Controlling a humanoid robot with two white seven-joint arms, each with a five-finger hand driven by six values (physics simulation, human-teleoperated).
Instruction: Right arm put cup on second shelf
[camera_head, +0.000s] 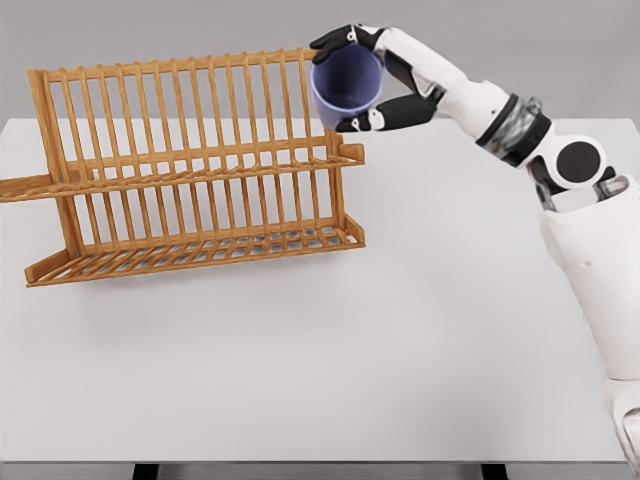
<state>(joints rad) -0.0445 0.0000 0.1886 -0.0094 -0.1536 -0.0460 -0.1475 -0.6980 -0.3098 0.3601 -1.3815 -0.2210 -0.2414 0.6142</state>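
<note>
While my right robot hand grips the blue cup, fingers over its rim and thumb beneath, the cup tilts in the air at one o'clock, touching the wooden rack's top right corner above the table.

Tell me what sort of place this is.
Probably a simulated tabletop test scene, not a real kitchen: a plain white table against a blank grey backdrop, holding only a wooden dish rack, while the right hand holds a blue cup beside the rack's top.
</note>
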